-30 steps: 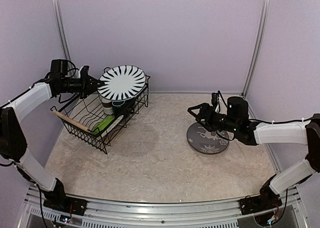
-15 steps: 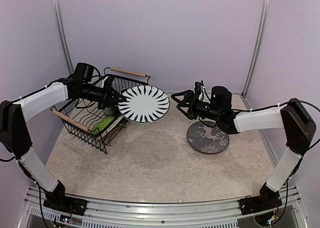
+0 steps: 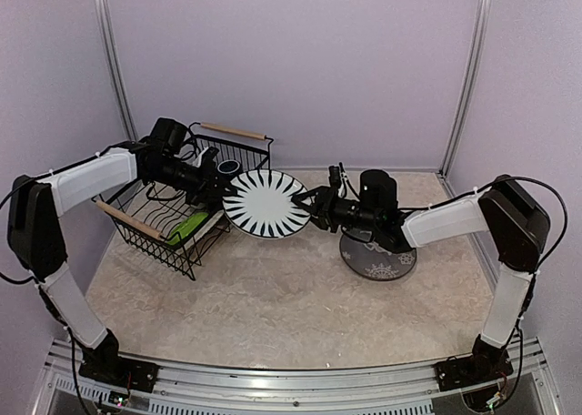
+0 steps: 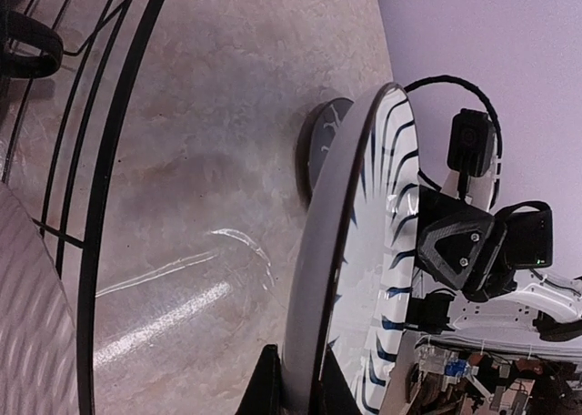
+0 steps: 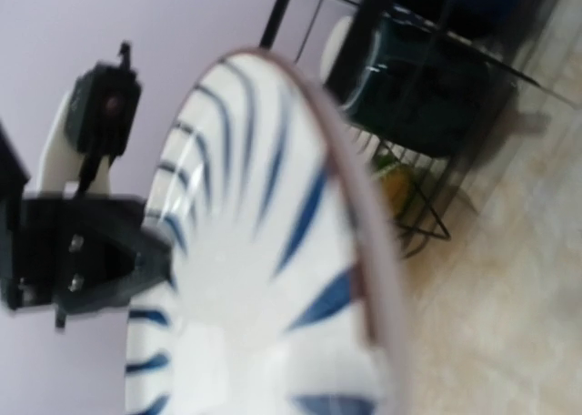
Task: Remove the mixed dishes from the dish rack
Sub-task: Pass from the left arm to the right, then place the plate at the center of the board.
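The black-and-white striped plate hangs tilted in the air between the dish rack and the dark grey plate lying on the table. My left gripper is shut on the striped plate's left rim. In the left wrist view its two fingers flank the edge of the striped plate. My right gripper is at the plate's right rim. The striped plate fills the right wrist view, blurred, and hides the right fingers. A blue mug and a green plate stay in the rack.
The rack's black wires run close beside the left hand. A dark green mug sits in the dish rack behind the striped plate. The dark grey plate lies just beyond and below the held plate.
The left arm carried the striped plate out of the rack, rightward and lower, toward the middle. The right arm swung left from over the grey plate to the striped plate's rim, its jaws narrowing.
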You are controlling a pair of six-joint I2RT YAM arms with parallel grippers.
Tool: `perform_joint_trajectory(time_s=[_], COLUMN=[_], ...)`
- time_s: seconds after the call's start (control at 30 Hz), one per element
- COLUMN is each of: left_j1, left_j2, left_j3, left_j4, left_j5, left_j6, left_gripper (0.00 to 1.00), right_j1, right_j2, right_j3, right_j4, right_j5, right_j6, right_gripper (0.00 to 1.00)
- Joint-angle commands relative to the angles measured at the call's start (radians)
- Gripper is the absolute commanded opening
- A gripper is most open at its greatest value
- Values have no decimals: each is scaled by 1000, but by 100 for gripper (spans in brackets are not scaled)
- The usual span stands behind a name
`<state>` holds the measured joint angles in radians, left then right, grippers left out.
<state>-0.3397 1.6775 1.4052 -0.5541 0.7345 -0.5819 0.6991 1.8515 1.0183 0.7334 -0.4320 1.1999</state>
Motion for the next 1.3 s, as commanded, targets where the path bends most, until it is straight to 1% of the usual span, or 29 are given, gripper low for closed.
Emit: perform_joint_trajectory(time_s=[0.0,0.07,0.17,0.27,0.3,0.43,0.57,0.63,0.7,0.77,0.93,1.03,1.07,1.13,1.27], left_j1=[-36,-42,-54,-67,-67,-66,-61,-61,-60,-56,-39,-30,-27,-24,-21], left_j2=[12,20,22,18,16,7,-14,-23,-36,-49,-65,-72,-75,-85,-105], left_j3=[62,69,72,71,72,75,72,72,73,72,71,69,70,66,58], left_j4=[3,-5,-5,-7,-8,-23,-34,-42,-48,-50,-51,-48,-49,-45,-42], left_j5=[22,27,36,37,35,20,-10,-30,-45,-57,-58,-60,-58,-63,-90], left_j6=[33,31,34,39,40,50,70,82,91,98,103,106,108,109,120], left_gripper=[0,0,0,0,5,28,48,57,68,76,87,91,92,98,99], right_j1=[7,8,6,7,4,-7,-27,-35,-44,-58,-117,-165,-182,-219,-291], right_j2=[16,9,-2,-3,-3,0,-15,-27,-40,-62,-137,-184,-205,-249,-353], right_j3=[5,-21,-43,-49,-51,-67,-97,-112,-128,-161,-271,-342,-362,-403,-478], right_j4=[67,101,108,109,111,129,177,181,183,181,184,183,168,111,0], right_j5=[-26,-32,-34,-41,-42,-43,-46,-38,-37,-32,-3,-9,-4,10,44], right_j6=[31,43,46,43,41,34,57,59,58,53,57,57,47,26,-29], right_gripper=[31,22,14,4,0,0,0,0,0,0,0,0,0,0,0])
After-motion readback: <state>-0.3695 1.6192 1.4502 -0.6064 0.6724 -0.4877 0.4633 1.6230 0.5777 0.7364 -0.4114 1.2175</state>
